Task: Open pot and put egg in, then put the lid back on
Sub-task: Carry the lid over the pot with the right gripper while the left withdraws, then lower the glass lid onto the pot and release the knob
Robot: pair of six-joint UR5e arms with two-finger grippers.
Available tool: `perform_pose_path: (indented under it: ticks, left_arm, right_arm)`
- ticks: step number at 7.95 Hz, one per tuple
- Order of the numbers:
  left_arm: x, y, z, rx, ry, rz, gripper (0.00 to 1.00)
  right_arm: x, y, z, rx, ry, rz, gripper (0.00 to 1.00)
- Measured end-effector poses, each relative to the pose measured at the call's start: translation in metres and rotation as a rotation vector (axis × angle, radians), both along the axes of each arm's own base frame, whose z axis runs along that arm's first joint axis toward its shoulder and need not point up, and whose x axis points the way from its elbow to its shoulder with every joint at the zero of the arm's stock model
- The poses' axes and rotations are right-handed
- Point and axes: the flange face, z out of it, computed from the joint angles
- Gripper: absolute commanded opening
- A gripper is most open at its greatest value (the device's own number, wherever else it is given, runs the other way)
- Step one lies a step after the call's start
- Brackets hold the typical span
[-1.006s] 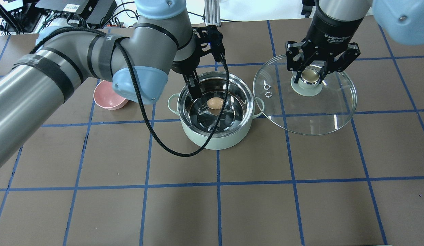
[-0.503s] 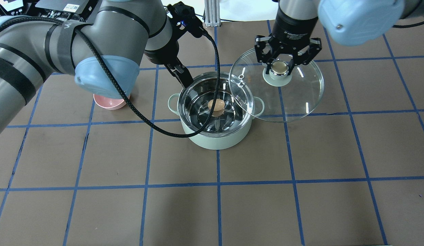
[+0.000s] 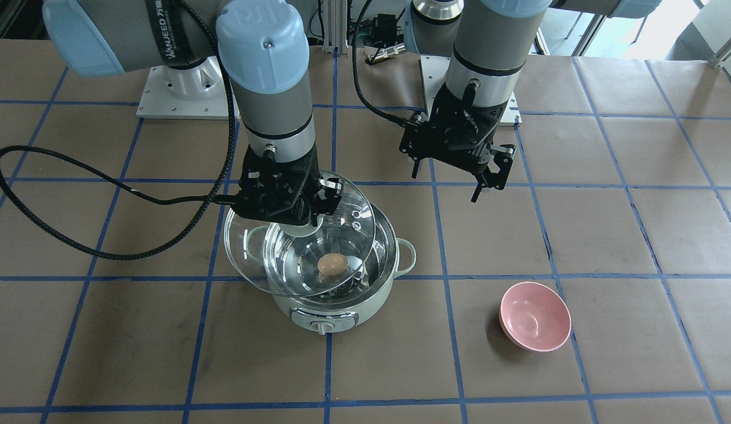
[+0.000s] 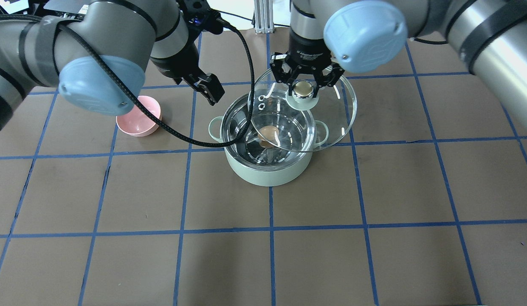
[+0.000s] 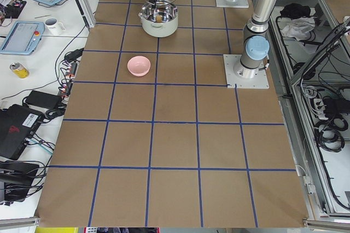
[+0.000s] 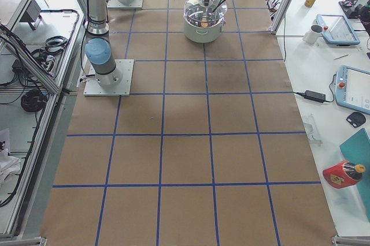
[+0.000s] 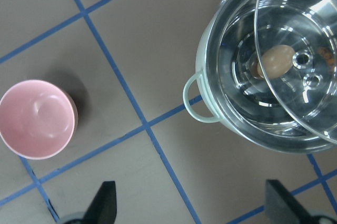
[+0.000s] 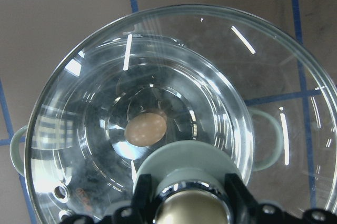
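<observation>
The mint-green pot (image 4: 267,172) stands open at mid-table, with the tan egg (image 4: 269,132) on its steel bottom. My right gripper (image 4: 303,88) is shut on the cream-gold knob of the glass lid (image 4: 333,112). It holds the lid above the pot, offset to the back right and overlapping most of the opening. The egg shows through the glass in the right wrist view (image 8: 146,129). My left gripper (image 4: 209,91) is open and empty, raised just back-left of the pot. Its fingers (image 7: 105,203) stand wide apart.
A pink bowl (image 4: 138,121) sits on the table left of the pot, under my left arm. The left arm's black cable (image 4: 195,140) hangs across the pot's left rim. Brown table with blue tape grid (image 4: 271,229) in front.
My right gripper has carried the lid leftward from the table's right side to over the pot. My left gripper has drawn up and back-left out of the pot, leaving the egg inside.
</observation>
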Motion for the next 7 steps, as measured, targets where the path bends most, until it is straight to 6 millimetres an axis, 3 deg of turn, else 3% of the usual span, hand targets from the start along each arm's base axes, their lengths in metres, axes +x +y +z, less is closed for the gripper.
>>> perform_pose_path:
  ticks: [3, 7]
  left_arm:
    - [0.042, 0.007, 0.002, 0.097, -0.024, 0.158, 1.00]
    - [0.067, 0.013, -0.003, 0.161, -0.028, 0.245, 1.00]
  right_arm:
    - [0.038, 0.003, -0.032, 0.017, 0.002, 0.002, 0.27]
    - [0.051, 0.006, -0.056, 0.039, 0.020, 0.015, 0.27]
